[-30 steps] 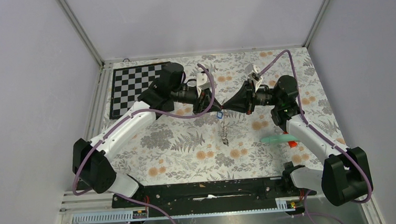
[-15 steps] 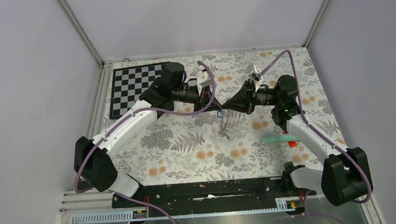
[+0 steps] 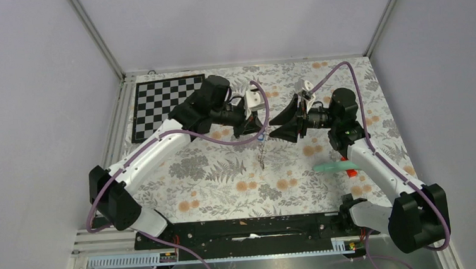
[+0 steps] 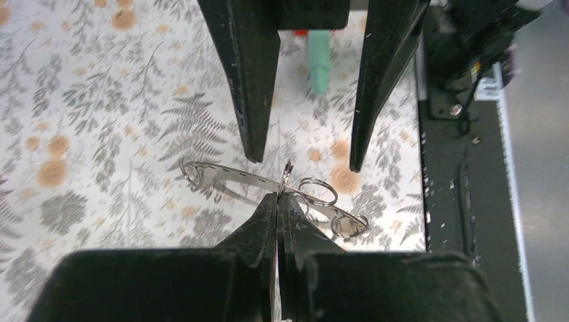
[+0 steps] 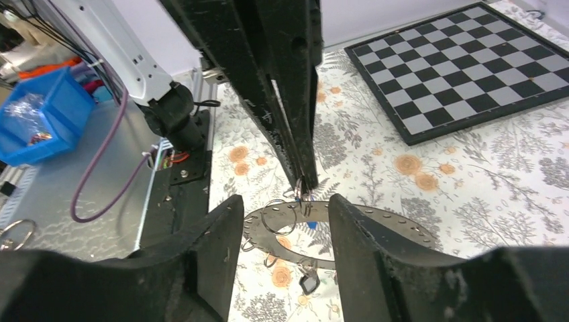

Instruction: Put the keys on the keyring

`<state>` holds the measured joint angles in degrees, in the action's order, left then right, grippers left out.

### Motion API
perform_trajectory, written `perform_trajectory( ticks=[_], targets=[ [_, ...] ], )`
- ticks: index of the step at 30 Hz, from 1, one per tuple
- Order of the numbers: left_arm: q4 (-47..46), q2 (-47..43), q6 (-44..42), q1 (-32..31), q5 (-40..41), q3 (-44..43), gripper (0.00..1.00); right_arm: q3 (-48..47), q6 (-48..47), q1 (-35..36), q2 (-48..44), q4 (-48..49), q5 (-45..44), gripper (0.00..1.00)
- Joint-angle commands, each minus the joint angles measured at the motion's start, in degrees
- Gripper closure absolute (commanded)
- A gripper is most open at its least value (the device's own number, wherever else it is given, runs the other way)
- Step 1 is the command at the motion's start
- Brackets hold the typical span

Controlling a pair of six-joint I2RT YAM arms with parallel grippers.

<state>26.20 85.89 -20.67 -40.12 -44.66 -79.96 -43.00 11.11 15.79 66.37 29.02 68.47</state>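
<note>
Left hand (image 4: 278, 200) pinches the keyring (image 5: 392, 220); right hand (image 5: 282, 201) gapes, keys (image 5: 307, 282) mostly hidden.

A floral cloth (image 3: 226, 179), grey ferns and orange blossoms on white, covered the table. A black-and-white chequered board (image 3: 165, 103) lay flat on it at the far left corner, its edges close to the cloth's far and left borders. Towards the right side a teal stick (image 3: 334, 166) lay on the cloth, with a small red piece (image 3: 351, 173) touching its right end. Along the near edge ran a black rail (image 3: 248, 227), and in front of that a sheet of bare metal (image 3: 263, 262). Plain pale grey walls (image 3: 240, 20) closed in the far, left and right sides. In the right wrist view a blue bin (image 5: 37, 114) stood off the table, holding something shiny that could not be made out.
</note>
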Motion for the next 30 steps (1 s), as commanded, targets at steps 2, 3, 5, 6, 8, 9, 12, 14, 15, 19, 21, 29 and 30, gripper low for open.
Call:
perform_trajectory(
  ticks=[2, 3, 5, 6, 8, 9, 12, 14, 15, 19, 21, 29, 30],
  targets=[
    [10.46, -1.31, -7.96, -4.26, 15.01, -7.34, 1.00, -4.43, -13.41, -0.32, -2.35, -12.22, -2.37, 0.41],
    [11.59, -1.06, -8.01, -5.09, 16.55, -8.12, 1.00, -4.60, -14.27, -0.33, -2.40, -13.08, -2.25, 0.41],
    [13.45, -0.37, -7.58, -6.28, 19.11, -9.53, 1.00, -4.77, -15.10, -0.32, -2.35, -13.87, -1.87, 0.42],
    [14.05, -0.08, -7.20, -6.85, 20.00, -10.26, 1.00, -4.80, -15.18, -0.32, -2.27, -13.89, -1.85, 0.43],
    [15.07, 0.47, -6.65, -7.56, 20.58, -11.24, 1.00, -4.66, -15.63, -0.32, -2.15, -13.98, -2.01, 0.44],
    [15.40, 0.57, -6.40, -8.11, 20.84, -11.48, 1.00, -4.49, -15.67, -0.32, -2.08, -13.88, -1.98, 0.44],
    [15.30, 0.89, -5.86, -9.02, 21.27, -11.81, 1.00, -3.34, -13.22, -0.24, -1.77, -10.39, -0.87, 0.46],
    [15.31, 1.32, -5.32, -9.47, 21.66, -12.18, 1.00, -2.54, -11.54, -0.21, -1.62, -7.85, -0.09, 0.47],
    [15.35, 1.56, -5.19, -9.53, 21.77, -12.35, 1.00, -2.13, -9.52, -0.23, -1.43, -6.56, 0.10, 0.47],
    [15.29, 2.38, -4.81, -10.00, 21.93, -12.89, 1.00, -1.11, -6.55, 0.12, -0.83, -3.41, 0.70, 0.51],
    [15.30, 2.72, -4.38, -10.10, 21.82, -13.26, 1.00, -0.77, -6.51, 0.48, -0.43, -3.20, 0.69, 0.52],
    [15.08, 3.14, -3.43, -10.11, 21.25, -13.90, 1.00, 0.49, -7.15, 0.56, -0.04, -3.08, 0.53, 0.53],
    [14.91, 3.08, -3.35, -10.13, 21.31, -13.87, 1.00, 0.61, -7.16, 0.56, 0.04, -2.98, 0.57, 0.53]
  ],
)
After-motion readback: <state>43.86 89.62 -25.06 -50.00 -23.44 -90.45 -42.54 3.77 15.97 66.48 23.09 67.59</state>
